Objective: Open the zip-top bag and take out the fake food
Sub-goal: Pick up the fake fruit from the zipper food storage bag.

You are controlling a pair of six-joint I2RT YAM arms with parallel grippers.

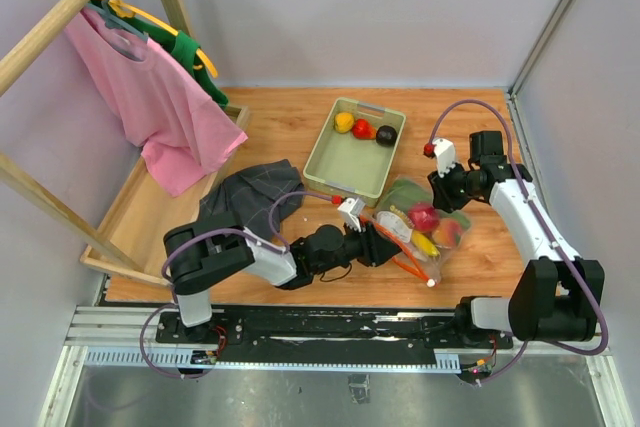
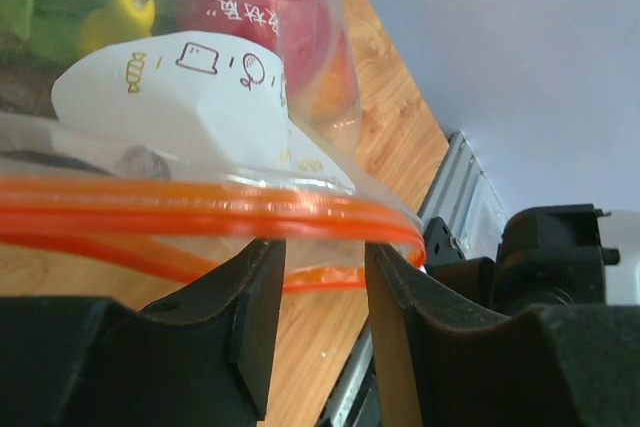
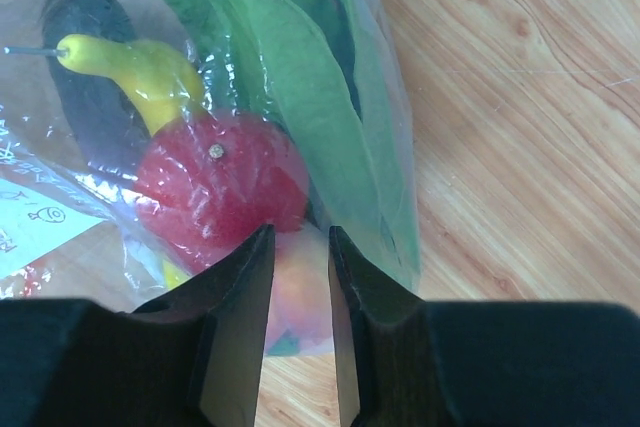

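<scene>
Bag (image 1: 425,232) lies on table (image 1: 285,122), just in front of tray (image 1: 322,147). Its long axis runs from left claw (image 1: 388,245) at the zip end to right claw (image 1: 440,195) at the closed end.

Left claw is nearer the zip: jaws apart, one lip of orange strip (image 2: 200,209) in the gap, unpinched.

Right claw: jaws nearly together over food (image 3: 215,187); grip on the film, cannot tell.

Left wrist and top external views show the strip lips parted.
</scene>
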